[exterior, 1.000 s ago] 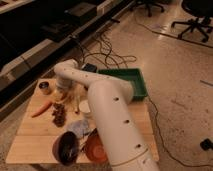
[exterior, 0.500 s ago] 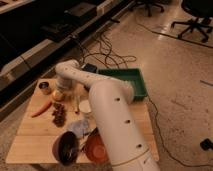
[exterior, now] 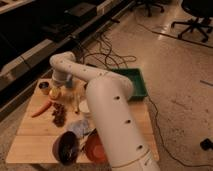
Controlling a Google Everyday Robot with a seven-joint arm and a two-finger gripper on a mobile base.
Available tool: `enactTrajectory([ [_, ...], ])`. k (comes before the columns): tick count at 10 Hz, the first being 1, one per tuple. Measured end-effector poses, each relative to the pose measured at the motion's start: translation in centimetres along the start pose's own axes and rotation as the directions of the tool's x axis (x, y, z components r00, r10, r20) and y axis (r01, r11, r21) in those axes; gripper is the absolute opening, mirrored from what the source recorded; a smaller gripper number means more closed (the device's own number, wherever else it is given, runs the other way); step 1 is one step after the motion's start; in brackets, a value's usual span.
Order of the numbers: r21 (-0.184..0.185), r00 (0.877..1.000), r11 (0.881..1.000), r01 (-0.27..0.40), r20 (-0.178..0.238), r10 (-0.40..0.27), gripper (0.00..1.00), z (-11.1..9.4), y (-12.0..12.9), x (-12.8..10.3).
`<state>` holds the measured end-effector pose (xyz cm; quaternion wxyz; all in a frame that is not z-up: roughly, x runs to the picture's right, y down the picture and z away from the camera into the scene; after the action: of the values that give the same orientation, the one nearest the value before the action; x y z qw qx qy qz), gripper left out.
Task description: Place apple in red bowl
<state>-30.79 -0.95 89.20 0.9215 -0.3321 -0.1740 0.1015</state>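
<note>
From the left of the desk [exterior: 30, 142] I see the carrot [exterior: 41, 108], then the apple [exterior: 55, 93] at the far edge. My gripper [exterior: 61, 86] sits right at it, fingers closed together, just above the apple. The grapes [exterior: 59, 114] follow, then the purplish bowl [exterior: 65, 147], and the red bowl [exterior: 94, 148] at the near edge, well apart from the apple.

Smooth white tubular arm [exterior: 107, 107], rounded joints, small dark screw holes.
</note>
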Motion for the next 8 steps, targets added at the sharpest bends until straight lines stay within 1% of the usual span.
enactTrajectory([
  [1, -0.030, 1.000, 0.999, -0.021, 0.003, 0.021, 0.00, -1.5, 0.4, -0.1],
  [2, -0.064, 0.999, 0.997, -0.042, 0.003, 0.043, 0.00, -2.7, 1.0, 0.6],
  [3, -0.083, 0.998, 0.995, -0.056, 0.000, 0.056, 0.00, -3.9, 1.9, 1.7],
  [4, -0.097, 0.998, 0.993, -0.063, -0.005, 0.062, 0.00, -4.8, 2.8, 2.8],
  [6, -0.127, 0.997, 0.989, -0.072, -0.027, 0.069, 0.00, -7.7, 5.9, 5.9],
  [7, -0.133, 0.997, 0.989, -0.069, -0.034, 0.065, 0.00, -8.6, 7.3, 6.7],
  [8, -0.125, 0.998, 0.990, -0.058, -0.043, 0.053, 0.00, -10.6, 9.6, 7.6],
])
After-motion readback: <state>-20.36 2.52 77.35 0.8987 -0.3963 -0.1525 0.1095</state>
